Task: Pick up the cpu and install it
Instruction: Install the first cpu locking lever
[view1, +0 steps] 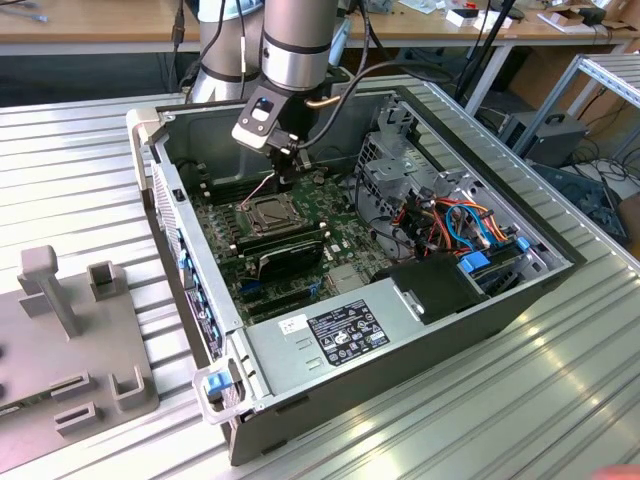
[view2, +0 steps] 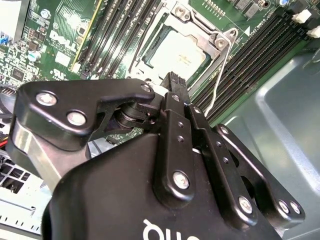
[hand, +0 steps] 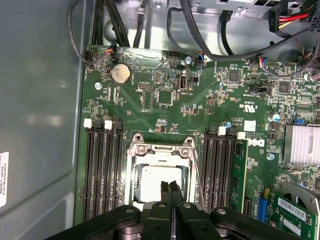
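A ribbed metal table (view1: 70, 150) carries the open computer case (view1: 380, 390), wooden desks (view1: 90, 25) behind. At the exterior view's centre the gripper (view1: 286, 188), closed and empty, hovers over the cpu (hand: 152, 180) lying in its socket (hand: 160, 149).

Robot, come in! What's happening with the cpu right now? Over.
Gripper shut, tips just above the cpu. It sits in the socket. No obstruction seen.
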